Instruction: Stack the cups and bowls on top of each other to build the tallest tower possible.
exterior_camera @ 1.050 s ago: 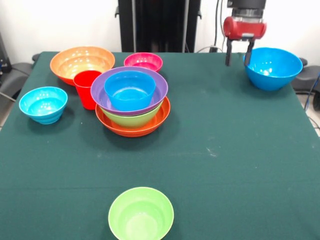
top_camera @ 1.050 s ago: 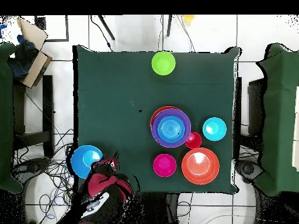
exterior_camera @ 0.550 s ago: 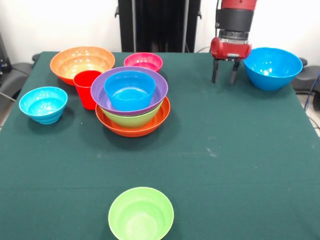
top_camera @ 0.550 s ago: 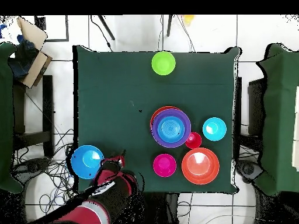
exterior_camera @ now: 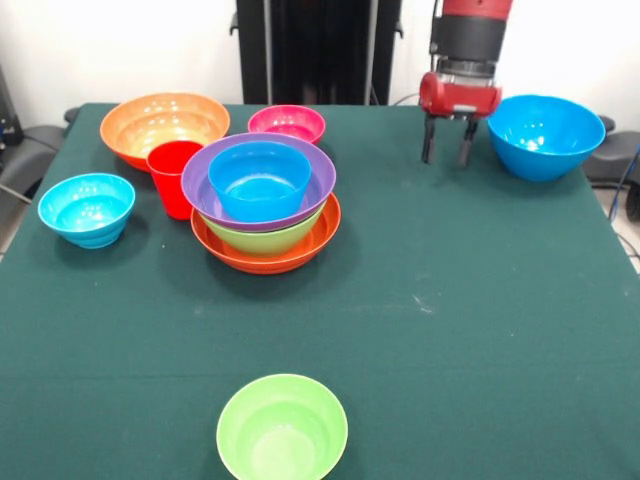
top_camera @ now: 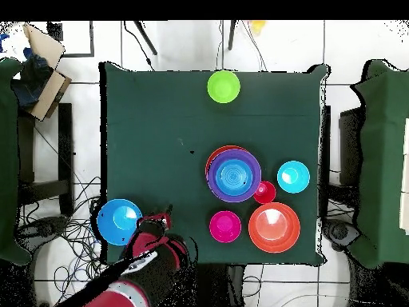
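The tower (exterior_camera: 264, 205) (top_camera: 233, 174) is a wide orange bowl holding a green bowl, a purple bowl and a blue bowl on top. A red cup (exterior_camera: 173, 177) (top_camera: 264, 192) stands upright against its side. Loose on the cloth are an orange bowl (exterior_camera: 163, 125) (top_camera: 274, 227), a magenta bowl (exterior_camera: 287, 123) (top_camera: 225, 226), a light blue bowl (exterior_camera: 87, 209) (top_camera: 293, 177), a green bowl (exterior_camera: 282, 427) (top_camera: 224, 86) and a large blue bowl (exterior_camera: 545, 135) (top_camera: 119, 221). My gripper (exterior_camera: 446, 152) (top_camera: 157, 221) hangs open and empty just beside the large blue bowl, apart from it.
The dark green table cloth (exterior_camera: 480, 300) ends close to the large blue bowl, which sits at the table's corner. A black stand (exterior_camera: 317, 50) rises behind the table. Cardboard boxes (top_camera: 40, 64) lie off the table on the floor.
The gripper swung away from the large blue bowl's rim toward the table's middle and dropped a little lower, then held nearly still. No bowl or cup moved.
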Robot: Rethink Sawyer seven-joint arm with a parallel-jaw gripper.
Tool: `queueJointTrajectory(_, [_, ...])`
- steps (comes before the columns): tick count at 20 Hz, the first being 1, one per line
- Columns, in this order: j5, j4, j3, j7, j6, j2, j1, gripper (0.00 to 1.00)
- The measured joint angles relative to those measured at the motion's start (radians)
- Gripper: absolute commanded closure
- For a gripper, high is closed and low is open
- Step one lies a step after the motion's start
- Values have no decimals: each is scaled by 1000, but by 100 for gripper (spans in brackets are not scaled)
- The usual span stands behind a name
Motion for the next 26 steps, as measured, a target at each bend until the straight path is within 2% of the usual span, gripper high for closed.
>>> queueJointTrajectory(3, [-9, 25, 6, 0, 43, -82, -18, 0])
queueJointTrajectory(5, [-15, 54, 11, 0, 120, -193, -50, 0])
queueJointTrajectory(6, [-15, 61, 13, 0, 144, -226, -59, 0])
queueJointTrajectory(12, [-16, 76, 22, 0, 260, -367, -86, 0])
queueJointTrajectory(16, [-15, 76, 18, 0, 268, -386, -65, 0])
queueJointTrajectory(22, [21, 76, -9, 0, 268, -348, 63, 0])
queueJointTrajectory(26, [69, 76, -18, 6, 268, -306, 160, 0])
